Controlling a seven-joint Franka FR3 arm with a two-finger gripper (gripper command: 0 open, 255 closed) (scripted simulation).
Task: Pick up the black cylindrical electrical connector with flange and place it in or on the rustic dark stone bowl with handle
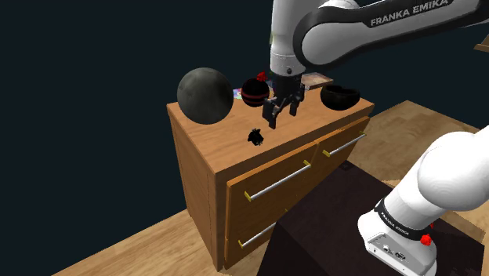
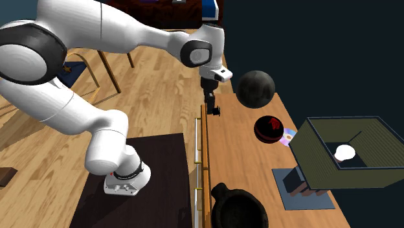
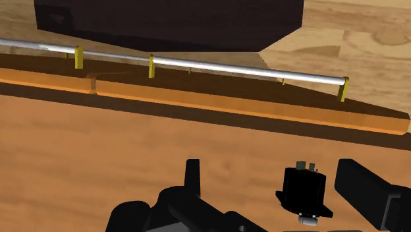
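The black flanged connector (image 1: 255, 137) lies on the wooden dresser top (image 1: 227, 145) near its front edge. My gripper (image 1: 280, 112) hangs a little above the top, close to the connector, fingers apart. Seen from the wrist, the connector (image 3: 304, 192) sits between the open fingers (image 3: 192, 178), nearer one of them and touched by neither. The dark stone bowl with handle (image 1: 339, 97) stands at the far end of the top on the shoulder view's right. In the second exterior view the bowl (image 2: 236, 207) is at the bottom and the gripper (image 2: 212, 107) is near the dresser's front edge.
A large dark sphere (image 1: 204, 96) and a round black-and-red object (image 1: 255, 92) stand behind the connector. A lamp with a dark open shade (image 2: 343, 152) and a disc (image 2: 289, 135) sit toward the back of the top. The drawers' metal handles (image 3: 197, 64) run below the front edge.
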